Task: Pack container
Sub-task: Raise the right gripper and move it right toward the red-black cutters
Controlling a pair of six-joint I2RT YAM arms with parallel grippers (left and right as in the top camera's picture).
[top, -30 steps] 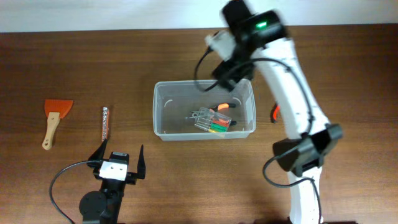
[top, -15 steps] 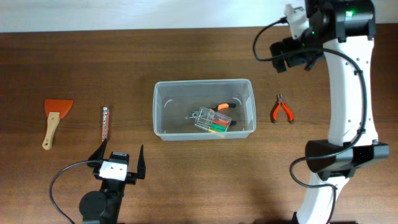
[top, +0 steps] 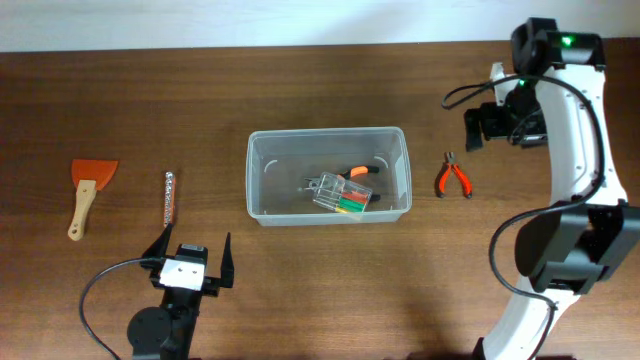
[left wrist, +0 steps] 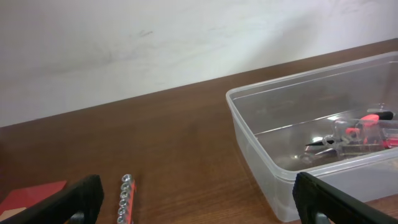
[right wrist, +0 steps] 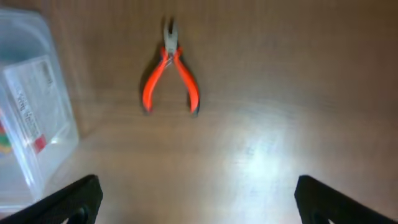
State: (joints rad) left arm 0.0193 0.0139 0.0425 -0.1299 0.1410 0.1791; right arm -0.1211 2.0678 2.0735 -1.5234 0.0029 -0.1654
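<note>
The container, a clear rectangular tub, stands mid-table. Inside it lie a small clear case of coloured bits and an orange-handled tool. Orange-handled pliers lie on the wood just right of the tub, also visible as pliers in the right wrist view. My right gripper hangs open and empty high above the table, up and right of the pliers. My left gripper rests open and empty near the front edge, left of the tub. The tub's near corner fills the right of the left wrist view.
A rail of sockets lies ahead of the left gripper, the same rail showing between its fingers. An orange scraper with a wooden handle lies at the far left. The tub's right end sits at the left of the right wrist view.
The right arm has swung from over the tub's back edge out to the right and now hangs near the pliers, jaws still wide. The left arm has not moved.
</note>
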